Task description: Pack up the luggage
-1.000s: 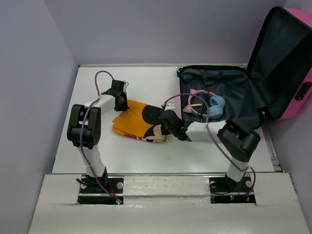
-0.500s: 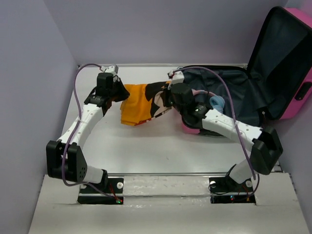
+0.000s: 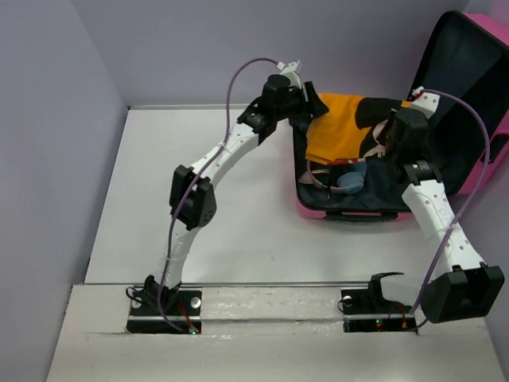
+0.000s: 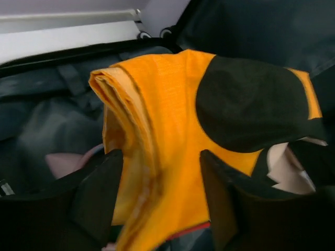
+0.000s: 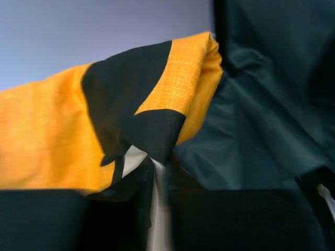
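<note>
The luggage [image 3: 350, 213] is a hot-pink suitcase lying open at the right, its lid [image 3: 481, 179] up and its dark navy lining [image 5: 261, 115] showing. A folded orange cloth with black and white print [image 3: 342, 127] hangs over the open half, between both grippers. My left gripper [image 3: 306, 107] is at the cloth's left end; in the left wrist view its jaws [image 4: 161, 172] stand wide apart with the orange cloth [image 4: 167, 130] loose between them. My right gripper [image 3: 390, 135] pinches the cloth's right end [image 5: 52, 136]; its jaws [image 5: 159, 178] sit close together on a white strip of it.
Pink cat-ear headphones with blue ear cups lie inside the suitcase under the cloth. White table [image 3: 199, 207] stretches left of the case. Grey walls close in the back and left.
Both arms carried the orange cloth up off the table and right, over the open suitcase. The left jaws have sprung apart; the right jaws still pinch the cloth.
</note>
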